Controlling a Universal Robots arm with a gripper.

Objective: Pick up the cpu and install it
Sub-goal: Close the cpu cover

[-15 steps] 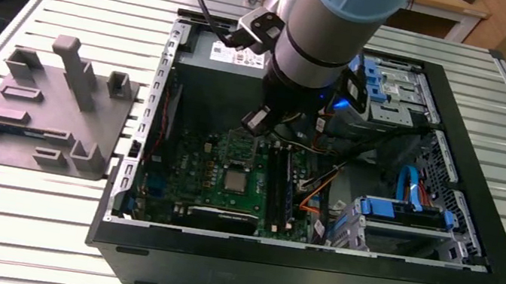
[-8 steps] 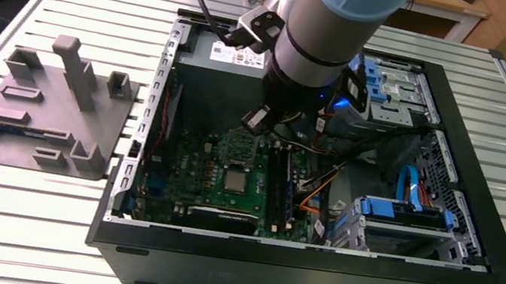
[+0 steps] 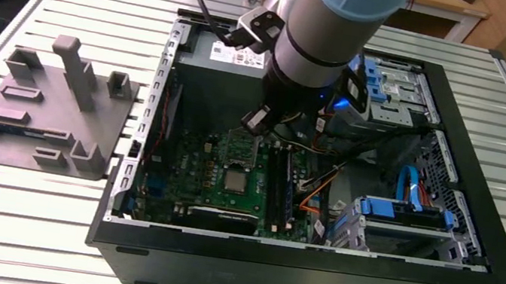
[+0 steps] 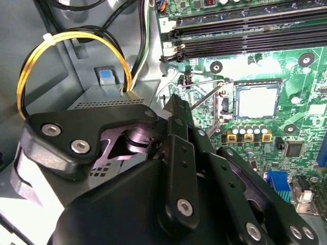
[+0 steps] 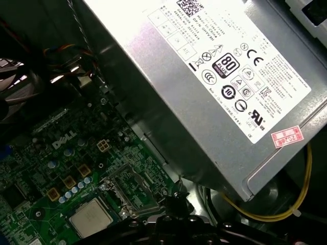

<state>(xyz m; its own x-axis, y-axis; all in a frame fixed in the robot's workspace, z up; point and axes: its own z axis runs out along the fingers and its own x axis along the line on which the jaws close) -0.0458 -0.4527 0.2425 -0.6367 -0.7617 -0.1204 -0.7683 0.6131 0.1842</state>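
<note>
You can't really tell what the gripper [image 4: 176, 109] is doing: in the second wrist view its own black body blocks the fingertips, and at 6 o'clock the housing runs off the frame. In the exterior view the arm [image 3: 326, 39] covers the gripper, and the arm itself is cut off at 12 o'clock. The cpu [image 3: 235, 180] is too small there for you to judge how it sits. In the first wrist view the power supply [image 5: 214, 76] is cropped at 12 and 3 o'clock and hides the motherboard [image 5: 61, 168] edge beneath it.
</note>
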